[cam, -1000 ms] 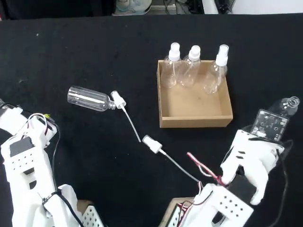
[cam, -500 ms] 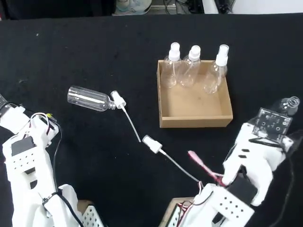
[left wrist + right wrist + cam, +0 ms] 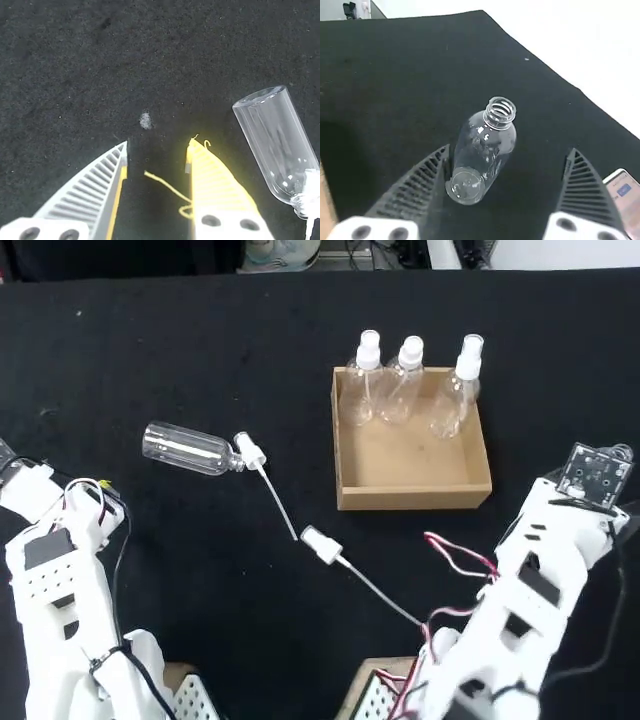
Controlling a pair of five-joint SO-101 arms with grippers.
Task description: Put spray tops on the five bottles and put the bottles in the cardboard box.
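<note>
Reaching farther past the cardboard box (image 3: 410,496) than before. Spread wide at the right gripper (image 3: 509,149), astride the uncapped bottle (image 3: 481,146); narrowly parted at the left gripper (image 3: 157,145), near a lying bottle (image 3: 274,142).

We see bright, even light from above on the matte black table (image 3: 200,340); faint shadows lie inside the box (image 3: 410,455), and small glints mark the clear bottle (image 3: 480,145).
</note>
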